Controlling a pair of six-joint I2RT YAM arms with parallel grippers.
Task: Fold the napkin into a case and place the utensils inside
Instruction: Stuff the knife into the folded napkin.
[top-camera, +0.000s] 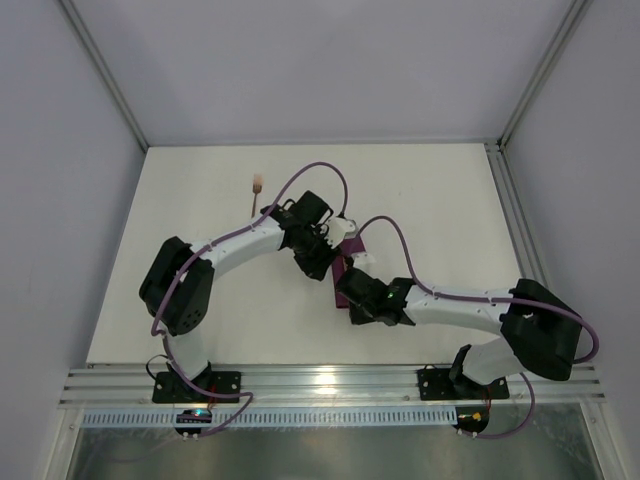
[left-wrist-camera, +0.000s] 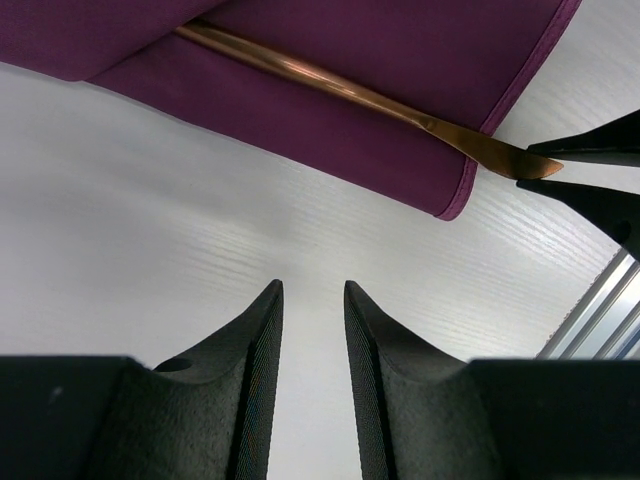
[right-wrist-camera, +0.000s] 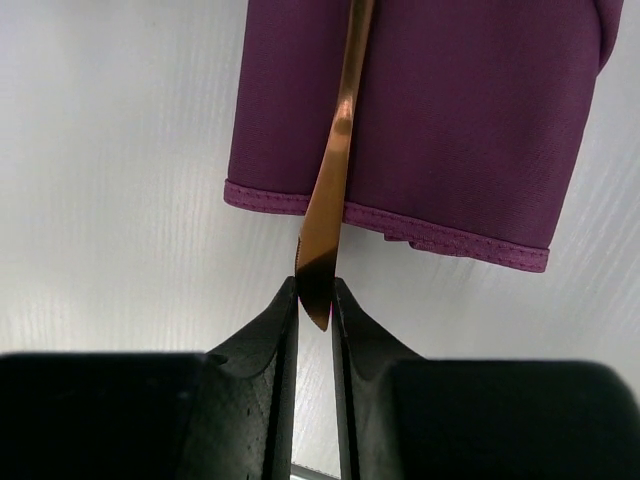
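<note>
Pinching the stiff, slick utensil (right-wrist-camera: 338, 150) by its flat end with the right gripper (right-wrist-camera: 315, 292), just past the limp case (right-wrist-camera: 450, 120) hem; left gripper (left-wrist-camera: 313, 300) parted, empty.

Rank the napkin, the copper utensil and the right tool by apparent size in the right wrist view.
Napkin and right tool: about alike, and the tool's nearness to the camera makes it unsure.
Copper utensil: smallest.

Bright, even light here, shadows pretty soft. Glare off the silver aluminium rail (top-camera: 325, 378) at 6 o'clock, plus a shiny streak on the thin copper-brown metal utensil (left-wrist-camera: 300, 69).
</note>
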